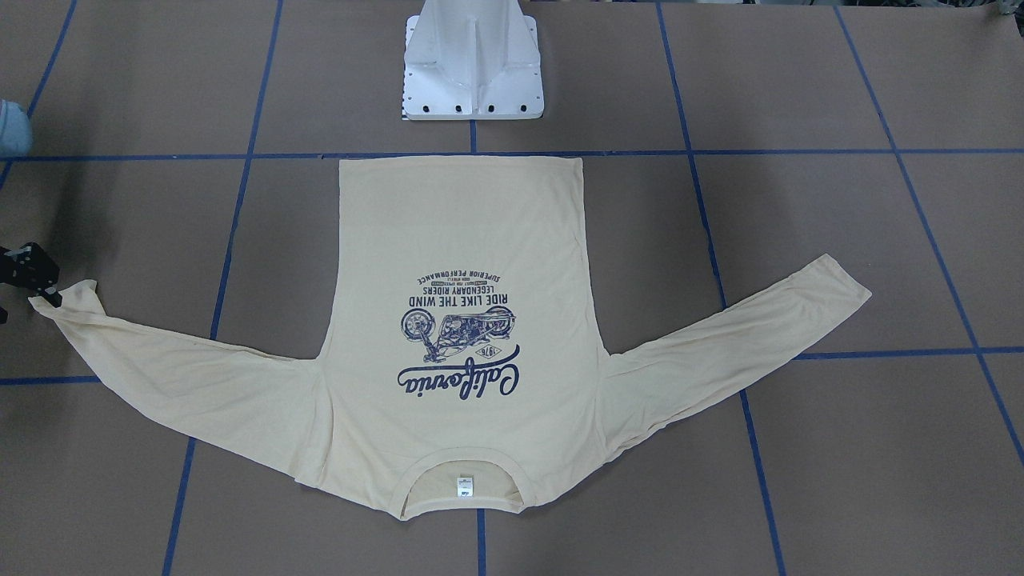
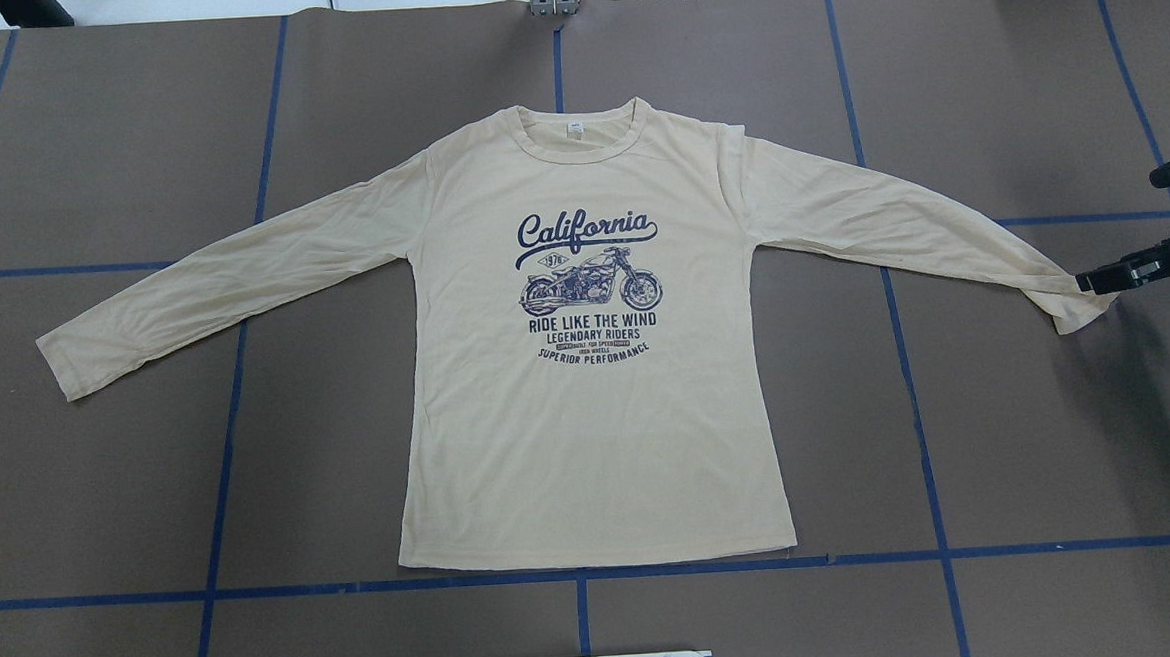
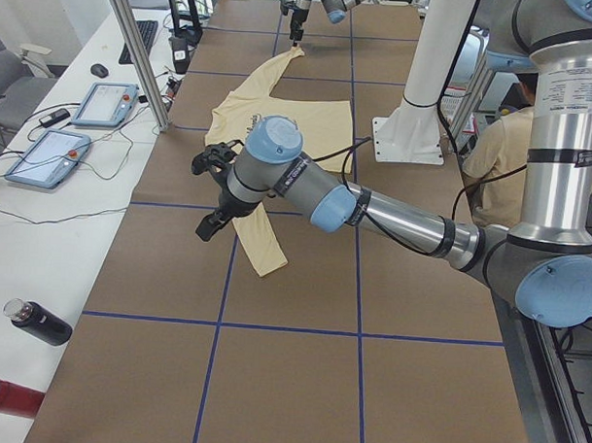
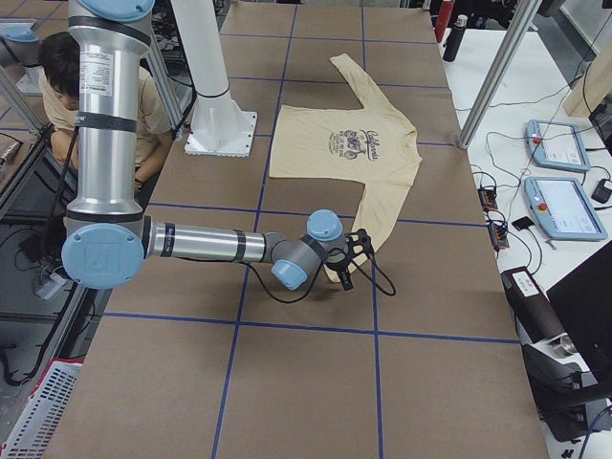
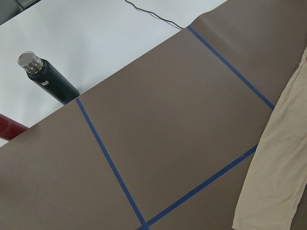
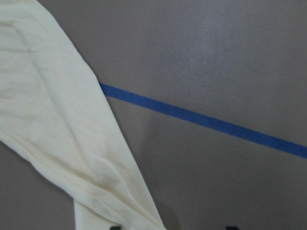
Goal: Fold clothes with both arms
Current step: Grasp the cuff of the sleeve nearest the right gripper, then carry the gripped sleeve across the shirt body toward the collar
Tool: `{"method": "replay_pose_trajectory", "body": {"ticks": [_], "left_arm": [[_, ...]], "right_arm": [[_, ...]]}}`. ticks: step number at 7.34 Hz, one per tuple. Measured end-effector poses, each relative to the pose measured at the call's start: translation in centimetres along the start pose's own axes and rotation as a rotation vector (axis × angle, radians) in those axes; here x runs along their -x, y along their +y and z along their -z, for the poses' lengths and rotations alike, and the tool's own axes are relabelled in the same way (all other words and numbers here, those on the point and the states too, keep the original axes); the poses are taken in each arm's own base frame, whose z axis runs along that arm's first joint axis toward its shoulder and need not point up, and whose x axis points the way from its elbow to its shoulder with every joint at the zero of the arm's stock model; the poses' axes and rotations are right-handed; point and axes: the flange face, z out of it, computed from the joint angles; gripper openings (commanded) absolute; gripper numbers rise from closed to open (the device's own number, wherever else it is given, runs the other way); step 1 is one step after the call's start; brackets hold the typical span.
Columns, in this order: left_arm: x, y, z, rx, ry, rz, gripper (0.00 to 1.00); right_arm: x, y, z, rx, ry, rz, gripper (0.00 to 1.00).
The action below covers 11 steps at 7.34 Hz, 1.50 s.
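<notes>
The cream-yellow long-sleeved T-shirt (image 2: pixel 591 438) lies flat and print-up on the brown table, both sleeves spread out. My right gripper (image 2: pixel 1089 283) is low at the cuff of the shirt's left sleeve (image 2: pixel 1069 298); it also shows at the left edge of the front view (image 1: pixel 44 294). In the right wrist view its two fingertips stand apart at the bottom edge, with the cuff (image 6: pixel 115 201) reaching between them. My left gripper (image 3: pixel 214 194) shows only in the exterior left view, high above the other sleeve (image 5: pixel 278 182); I cannot tell whether it is open or shut.
The white base pedestal (image 1: pixel 472 80) stands behind the shirt's hem. Blue tape lines (image 2: pixel 578 573) cross the table. A dark bottle (image 5: pixel 48 79) and a red one (image 5: pixel 9 129) stand on the white side table. A person (image 4: pixel 57 86) sits behind the robot.
</notes>
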Motion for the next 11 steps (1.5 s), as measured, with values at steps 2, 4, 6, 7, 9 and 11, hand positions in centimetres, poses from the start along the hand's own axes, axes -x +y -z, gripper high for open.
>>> {"method": "replay_pose_trajectory", "body": {"ticks": [2, 4, 6, 7, 9, 11], "left_arm": [[0.0, 0.1, 0.0, 0.001, 0.000, 0.001, 1.00], [0.0, 0.1, -0.1, 0.002, 0.000, 0.002, 1.00], [0.0, 0.1, -0.1, 0.002, 0.000, 0.002, 1.00], [0.0, 0.1, -0.1, 0.002, 0.000, 0.002, 1.00], [0.0, 0.2, 0.0, 0.002, 0.000, 0.002, 1.00], [0.0, 0.3, 0.0, 0.003, 0.000, 0.003, 1.00]], "right_arm": [[-0.1, 0.4, -0.1, 0.007, 0.002, 0.000, 0.57], [-0.4, 1.4, -0.1, 0.019, 0.007, 0.000, 0.24], [-0.3, 1.9, 0.0, 0.024, 0.007, 0.002, 0.00], [0.0, 1.7, 0.1, 0.020, 0.005, 0.004, 0.00], [0.7, 0.6, -0.1, 0.005, 0.007, 0.012, 0.00], [1.0, -0.2, 0.4, -0.018, 0.021, 0.018, 0.00]]}}
